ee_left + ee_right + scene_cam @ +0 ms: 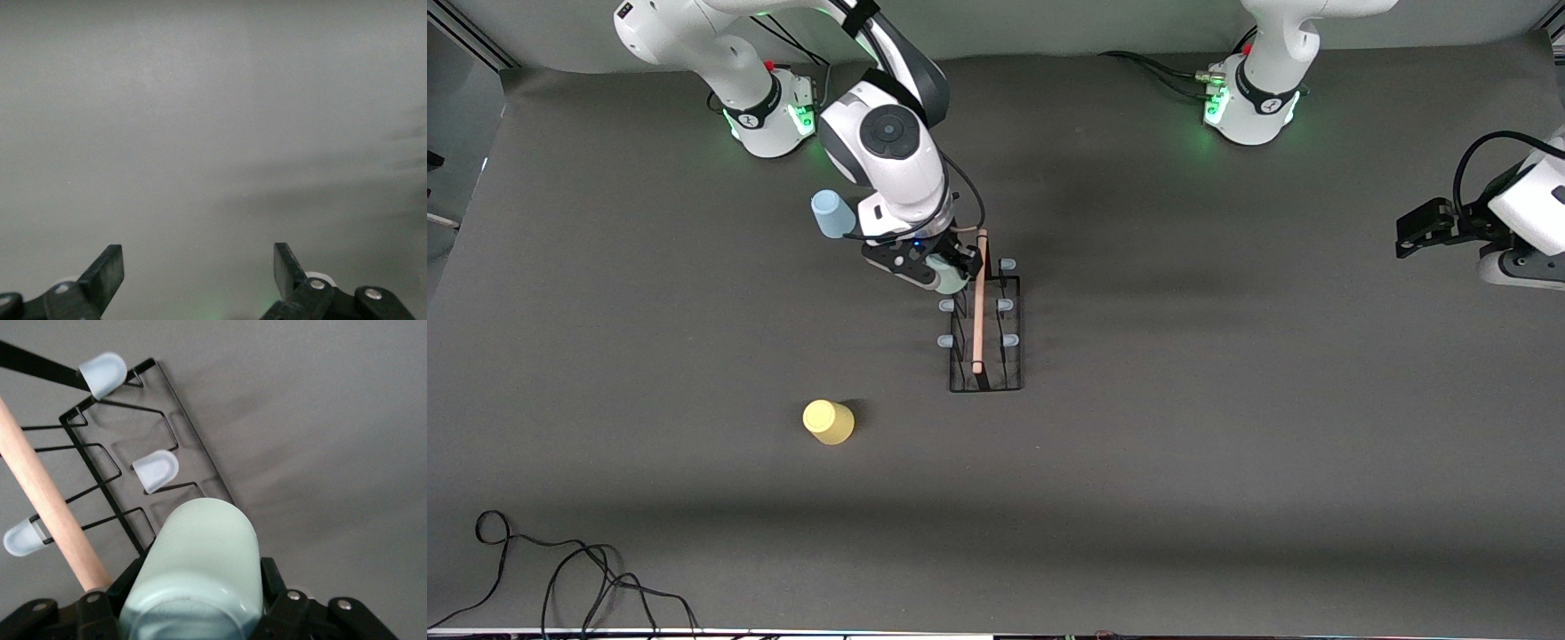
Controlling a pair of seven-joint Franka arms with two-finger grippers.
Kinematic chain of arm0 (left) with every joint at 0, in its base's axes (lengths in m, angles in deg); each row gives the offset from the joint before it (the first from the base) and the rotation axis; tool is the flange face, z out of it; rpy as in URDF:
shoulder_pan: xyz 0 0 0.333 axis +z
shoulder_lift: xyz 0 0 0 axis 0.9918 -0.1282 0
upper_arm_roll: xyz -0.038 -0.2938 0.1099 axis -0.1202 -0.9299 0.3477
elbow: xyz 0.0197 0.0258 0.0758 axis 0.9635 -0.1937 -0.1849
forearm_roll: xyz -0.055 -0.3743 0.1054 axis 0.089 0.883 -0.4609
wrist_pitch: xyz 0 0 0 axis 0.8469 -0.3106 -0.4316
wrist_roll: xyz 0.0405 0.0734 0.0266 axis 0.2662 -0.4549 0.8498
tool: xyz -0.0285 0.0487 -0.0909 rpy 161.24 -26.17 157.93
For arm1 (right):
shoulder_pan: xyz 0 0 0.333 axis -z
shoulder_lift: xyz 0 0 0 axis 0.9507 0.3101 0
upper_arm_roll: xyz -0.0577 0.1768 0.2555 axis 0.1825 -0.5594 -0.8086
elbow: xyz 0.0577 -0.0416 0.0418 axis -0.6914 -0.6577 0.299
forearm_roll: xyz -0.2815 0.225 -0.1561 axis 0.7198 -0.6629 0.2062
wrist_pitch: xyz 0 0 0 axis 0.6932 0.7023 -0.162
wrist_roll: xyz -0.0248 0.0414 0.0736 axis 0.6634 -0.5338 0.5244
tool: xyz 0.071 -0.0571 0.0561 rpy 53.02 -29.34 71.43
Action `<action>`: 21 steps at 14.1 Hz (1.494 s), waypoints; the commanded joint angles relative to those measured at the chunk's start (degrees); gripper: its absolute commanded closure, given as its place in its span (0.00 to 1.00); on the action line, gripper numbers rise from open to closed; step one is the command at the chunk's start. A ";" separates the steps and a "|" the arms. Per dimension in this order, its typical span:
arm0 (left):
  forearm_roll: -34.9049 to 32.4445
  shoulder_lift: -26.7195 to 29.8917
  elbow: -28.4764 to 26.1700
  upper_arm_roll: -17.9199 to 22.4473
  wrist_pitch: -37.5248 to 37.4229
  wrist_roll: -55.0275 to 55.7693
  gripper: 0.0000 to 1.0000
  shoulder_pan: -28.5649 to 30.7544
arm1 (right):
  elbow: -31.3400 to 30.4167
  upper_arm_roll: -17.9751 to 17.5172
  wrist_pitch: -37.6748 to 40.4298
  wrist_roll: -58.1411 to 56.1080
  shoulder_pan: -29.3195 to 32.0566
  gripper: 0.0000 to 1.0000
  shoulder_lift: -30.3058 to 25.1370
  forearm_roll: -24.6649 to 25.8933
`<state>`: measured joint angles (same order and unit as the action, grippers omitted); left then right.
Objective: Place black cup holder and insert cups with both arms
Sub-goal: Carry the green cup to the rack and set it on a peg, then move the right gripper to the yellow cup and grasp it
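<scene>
The black cup holder (985,378) stands mid-table with its wooden rod (979,302) on top. My right gripper (951,272) is shut on the pale green cup (951,277), held over the holder's end farthest from the front camera, beside the rod. In the right wrist view the pale green cup (193,567) fills my right gripper (197,590), above the holder's base (193,463) and a blue-capped peg (155,470). The pale blue cup (831,213) and the yellow cup (829,421) stand on the table. My left gripper (1412,233) waits, open and empty (199,267).
Black cables (560,578) lie at the table's front edge toward the right arm's end. The yellow cup is nearer the front camera than the holder; the pale blue cup is farther, partly hidden by the right arm. The left wrist view shows only bare grey surface.
</scene>
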<state>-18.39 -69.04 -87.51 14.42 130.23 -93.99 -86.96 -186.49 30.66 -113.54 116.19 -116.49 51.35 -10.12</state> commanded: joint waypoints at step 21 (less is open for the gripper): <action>-0.70 -0.09 -0.08 0.12 -1.00 0.64 0.00 -0.33 | 10.80 21.50 10.91 -51.62 8.25 0.00 4.28 -7.89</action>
<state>-18.39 -69.40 -87.63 14.42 129.72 -93.99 -86.96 -177.05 52.19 -99.80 68.82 -110.39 52.26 -15.79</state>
